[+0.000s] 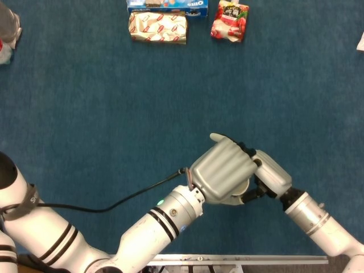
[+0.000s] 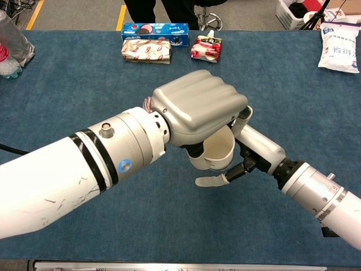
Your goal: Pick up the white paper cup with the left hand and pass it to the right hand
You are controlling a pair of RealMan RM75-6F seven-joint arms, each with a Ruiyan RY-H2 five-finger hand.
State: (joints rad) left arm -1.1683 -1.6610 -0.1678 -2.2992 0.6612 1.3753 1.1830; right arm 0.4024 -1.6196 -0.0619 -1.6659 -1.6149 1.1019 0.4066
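- The left hand (image 2: pixel 197 107), a grey-shelled robot hand, grasps the white paper cup (image 2: pixel 217 152) from above, holding it upright above the blue-carpeted table (image 2: pixel 84 84) with its open mouth facing up.
- The right hand (image 1: pixel 270 173) sits to the right of the cup; a pale fingertip (image 2: pixel 210 180) curls beneath its base. Whether this hand truly grips the cup cannot be told.
- In the head view the left hand (image 1: pixel 222 170) hides nearly all of the cup.
- At the far edge lie a blue biscuit box (image 2: pixel 155 27), a patterned wrapped packet (image 2: pixel 146 51) and a red snack pouch (image 2: pixel 206 48).
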